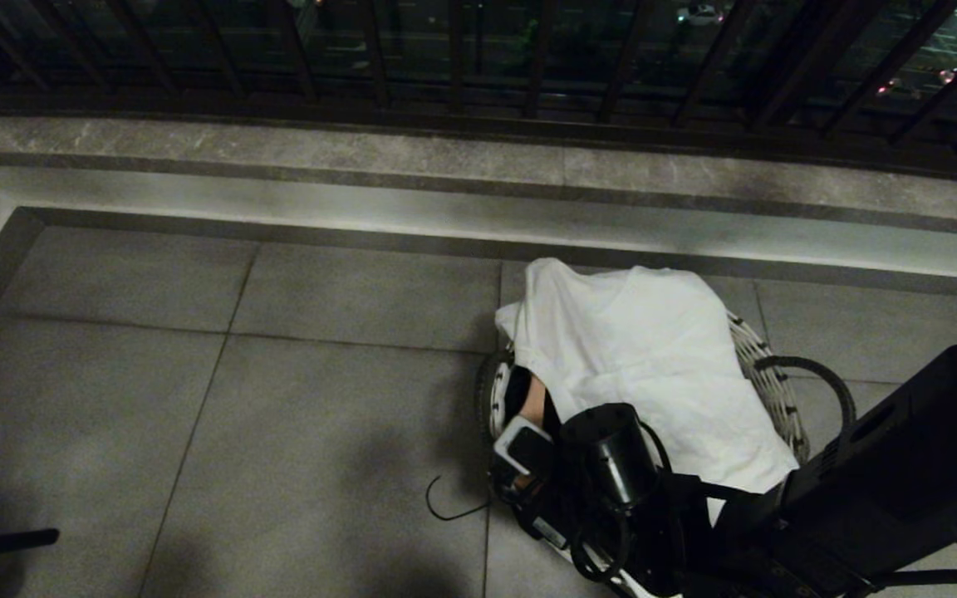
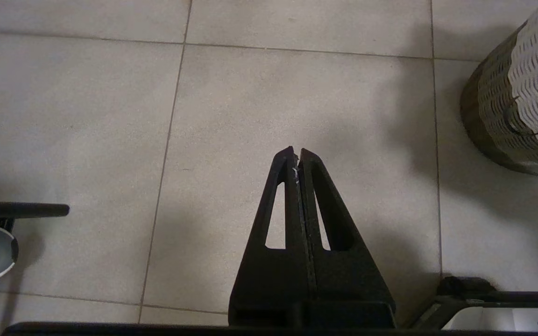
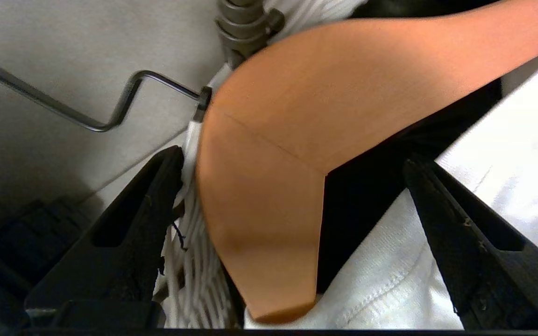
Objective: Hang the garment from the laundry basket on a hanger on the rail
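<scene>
the right gripper (image 3: 292,196) reaches down at the near rim of the laundry basket (image 1: 765,365), jaws spread wide either side of a wooden hanger (image 3: 297,154) beside the white garment (image 1: 645,357) draped over the basket. the left gripper (image 2: 297,156) hangs closed above the floor tiles (image 2: 87,140).

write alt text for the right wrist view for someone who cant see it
The right end effector, open, straddles the middle of a wooden hanger that lies at the woven rim of the laundry basket. The hanger's metal hook sticks out over the grey floor tiles, and a white garment lies in the basket beside it.
</scene>
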`<state>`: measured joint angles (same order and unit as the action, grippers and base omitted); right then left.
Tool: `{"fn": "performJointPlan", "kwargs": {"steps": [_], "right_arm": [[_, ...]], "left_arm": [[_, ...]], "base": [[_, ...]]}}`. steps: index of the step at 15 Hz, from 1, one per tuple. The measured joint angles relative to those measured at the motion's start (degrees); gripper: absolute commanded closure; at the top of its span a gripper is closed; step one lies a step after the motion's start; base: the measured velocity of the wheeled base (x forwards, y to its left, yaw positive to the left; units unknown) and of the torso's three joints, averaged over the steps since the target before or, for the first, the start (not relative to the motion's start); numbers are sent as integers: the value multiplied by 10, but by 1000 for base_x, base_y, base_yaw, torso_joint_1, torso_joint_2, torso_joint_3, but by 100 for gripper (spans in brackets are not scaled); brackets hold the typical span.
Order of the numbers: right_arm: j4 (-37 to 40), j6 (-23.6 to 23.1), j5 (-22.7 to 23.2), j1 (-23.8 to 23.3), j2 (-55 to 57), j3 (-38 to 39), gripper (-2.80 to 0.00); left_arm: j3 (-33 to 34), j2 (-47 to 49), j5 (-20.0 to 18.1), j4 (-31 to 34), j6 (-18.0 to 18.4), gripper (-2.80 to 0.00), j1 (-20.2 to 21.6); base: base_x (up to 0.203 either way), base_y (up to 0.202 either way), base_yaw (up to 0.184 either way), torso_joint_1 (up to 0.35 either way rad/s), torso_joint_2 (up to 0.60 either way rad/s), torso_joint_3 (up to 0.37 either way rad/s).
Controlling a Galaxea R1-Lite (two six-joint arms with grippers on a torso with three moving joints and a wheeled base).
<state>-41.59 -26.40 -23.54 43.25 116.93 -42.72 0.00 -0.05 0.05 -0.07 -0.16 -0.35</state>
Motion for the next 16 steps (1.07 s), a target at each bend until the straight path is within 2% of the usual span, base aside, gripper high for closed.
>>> {"fn": "performJointPlan", "kwargs": {"steps": [1, 2, 10, 16], "right_arm": [[0, -1, 0, -6, 4, -2, -280], [0, -5, 0, -9, 6, -2, 0], [4, -11, -3, -16, 3, 7, 0], [37, -14, -1, -10, -96, 28, 0]], "left_arm": [[0, 0, 0, 0, 0, 0, 0], [0, 0, 0, 0, 0, 0, 0], [0, 0, 0, 0, 0, 0, 0], [0, 0, 0, 0, 0, 0, 0]], "base": [[0, 0, 0, 0, 0, 0], [0, 0, 0, 0, 0, 0], [0, 0, 0, 0, 0, 0], [0, 0, 0, 0, 0, 0]]}}
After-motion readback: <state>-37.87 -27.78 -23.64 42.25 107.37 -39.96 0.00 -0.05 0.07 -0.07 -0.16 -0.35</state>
